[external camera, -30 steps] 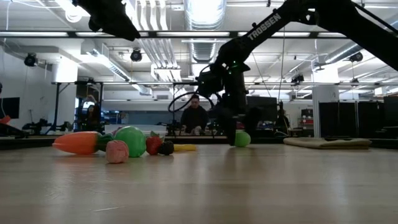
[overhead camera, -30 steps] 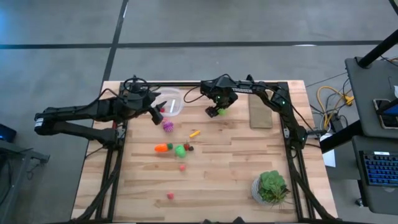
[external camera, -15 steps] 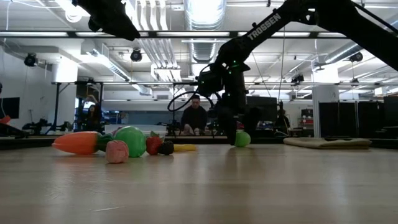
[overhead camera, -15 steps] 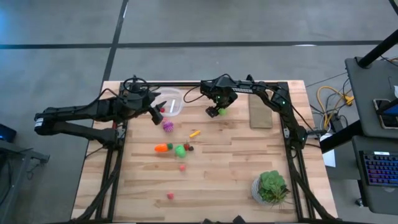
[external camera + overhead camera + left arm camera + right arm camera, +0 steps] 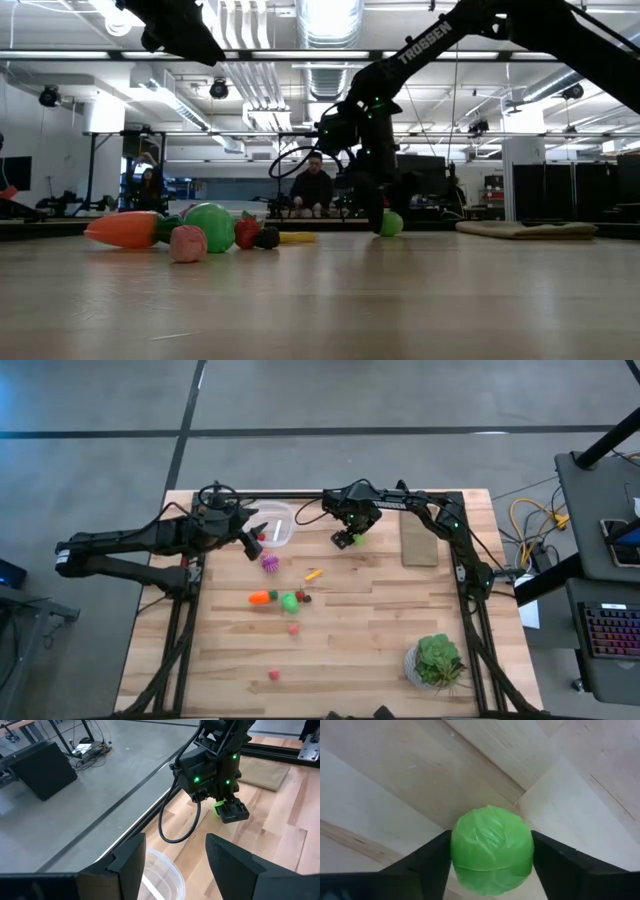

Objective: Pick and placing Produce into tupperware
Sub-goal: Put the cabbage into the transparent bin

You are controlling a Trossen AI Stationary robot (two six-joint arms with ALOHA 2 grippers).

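My right gripper point(image 5: 491, 855) is down on the table point(image 5: 360, 650) near its far edge, both fingers pressed against a green ball point(image 5: 491, 847), gripping it at its sides. The tupperware point(image 5: 274, 523) sits just beside, toward the far left corner, with my left gripper point(image 5: 252, 540) hanging high above the table, fingers partly apart and holding nothing. Carrot point(image 5: 261, 598) and another green ball point(image 5: 290, 601) lie mid-table.
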